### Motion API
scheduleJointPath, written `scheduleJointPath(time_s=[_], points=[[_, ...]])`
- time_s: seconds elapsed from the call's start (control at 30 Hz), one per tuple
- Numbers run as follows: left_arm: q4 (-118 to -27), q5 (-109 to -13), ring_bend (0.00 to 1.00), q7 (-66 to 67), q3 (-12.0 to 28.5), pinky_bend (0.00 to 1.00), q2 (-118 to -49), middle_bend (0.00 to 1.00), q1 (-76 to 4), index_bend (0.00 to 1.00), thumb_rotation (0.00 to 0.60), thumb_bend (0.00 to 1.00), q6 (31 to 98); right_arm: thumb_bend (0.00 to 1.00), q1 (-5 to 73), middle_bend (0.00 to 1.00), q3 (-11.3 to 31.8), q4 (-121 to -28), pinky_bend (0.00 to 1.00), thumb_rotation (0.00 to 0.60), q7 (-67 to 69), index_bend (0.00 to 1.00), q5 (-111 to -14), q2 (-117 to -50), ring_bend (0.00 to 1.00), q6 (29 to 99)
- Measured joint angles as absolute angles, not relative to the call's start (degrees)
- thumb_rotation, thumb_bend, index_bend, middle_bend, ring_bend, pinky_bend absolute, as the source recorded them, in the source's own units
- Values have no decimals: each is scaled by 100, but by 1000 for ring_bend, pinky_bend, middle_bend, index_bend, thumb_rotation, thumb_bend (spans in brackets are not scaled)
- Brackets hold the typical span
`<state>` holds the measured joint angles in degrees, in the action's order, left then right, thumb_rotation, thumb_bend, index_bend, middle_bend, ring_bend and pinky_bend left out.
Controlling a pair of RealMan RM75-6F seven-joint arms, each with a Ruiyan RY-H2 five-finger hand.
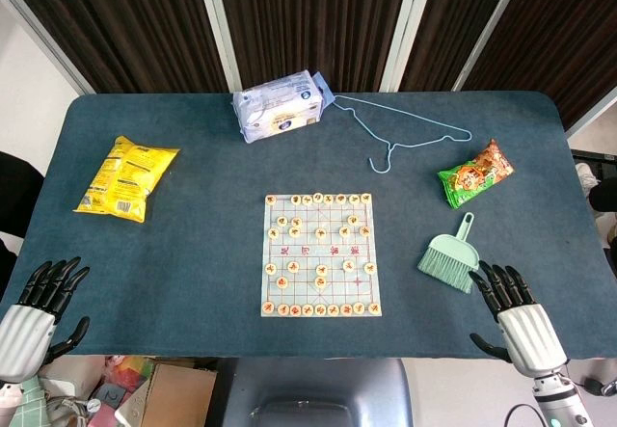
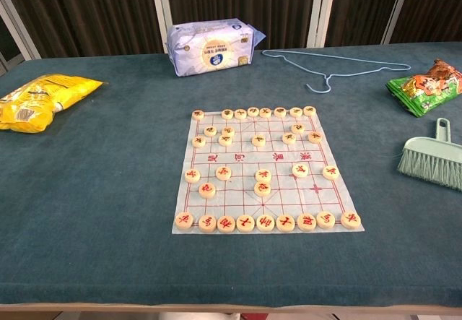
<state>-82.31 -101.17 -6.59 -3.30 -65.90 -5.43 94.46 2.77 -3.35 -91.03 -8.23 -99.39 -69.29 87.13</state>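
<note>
Green brush (image 1: 448, 258) lay on bench (image 1: 193, 244) just ahead-left of right hand (image 1: 511, 306), bristles toward that hand, handle pointing away up the bench, long axis slightly tilted. Right hand's fingers (image 1: 494, 280) spread, holding nothing, tips near bristles but apart. Left hand (image 1: 34, 311) at opp. near corner, fingers likewise spread & empty, well apart from brush. Chess mat (image 1: 320, 253) w/ pieces sat between hands. Right hand clearly nearer.
</note>
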Motion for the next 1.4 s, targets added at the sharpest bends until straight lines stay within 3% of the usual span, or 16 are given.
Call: scheduleJointPath(time_s=[0.43,0.53,0.73,0.93,1.17,1.4], points=[[-8236,-10178,0,-714,-354,72,-6576,0,-522,0,600,407,9505,297,338,0,-313,-9000,0,600,-832,0,-10114,-7071,0,8775],[-8227,-10194,0,-736,-363,72,-6574,0,-535,0,600,407,9484,298,489,0,-294,-8954,0,600,-810,52,-10277,-7153,0,8698],[-8213,-10208,0,-775,-361,72,-6575,0,-556,0,600,408,9472,299,1088,0,-208,-9058,0,600,-820,260,-10545,-7210,0,8026],[-8200,-10249,0,-867,-382,73,-6543,0,-550,0,600,407,9520,331,1796,0,-42,-9278,0,600,-975,388,-10500,-7349,0,6952],[-8179,-10305,0,-992,-411,72,-6507,0,-522,0,600,408,9615,357,2452,0,100,-9290,0,600,-1357,427,-10249,-7868,0,6075],[-8166,-10329,0,-1029,-418,73,-6495,0,-506,0,600,407,9662,375,2638,0,66,-8949,0,600,-1580,473,-9907,-8277,0,5707]])
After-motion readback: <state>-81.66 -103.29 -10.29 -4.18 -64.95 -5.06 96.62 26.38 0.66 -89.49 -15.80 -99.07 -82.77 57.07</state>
